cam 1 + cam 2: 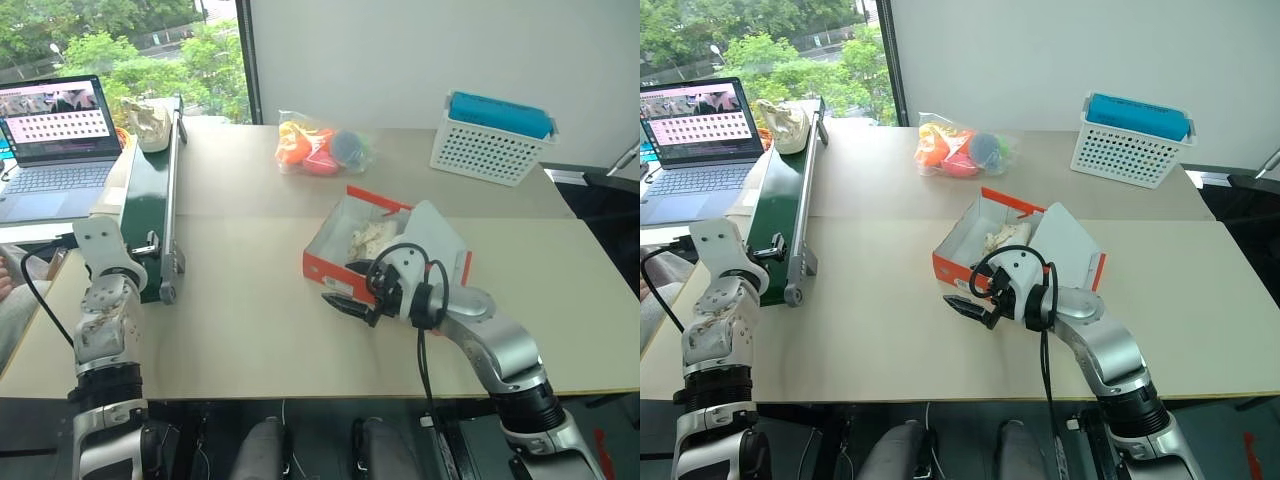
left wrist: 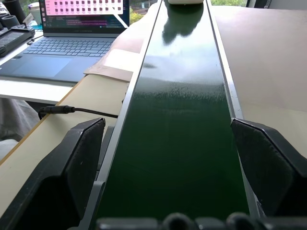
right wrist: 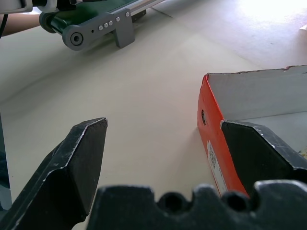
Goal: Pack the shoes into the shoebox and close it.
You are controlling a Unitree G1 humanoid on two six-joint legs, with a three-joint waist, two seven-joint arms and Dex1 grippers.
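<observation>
Tabletop (image 1: 250,330) holds the box (image 1: 330,255) at 12 o'clock from the spread, empty right gripper (image 1: 350,306); light, soft shoe (image 1: 780,125) wants a heel grip from the released left gripper (image 2: 168,167)

laptop (image 1: 55,140) far left | green conveyor (image 1: 150,200) | toy bag (image 1: 320,150) | white basket (image 1: 490,140) far right
</observation>
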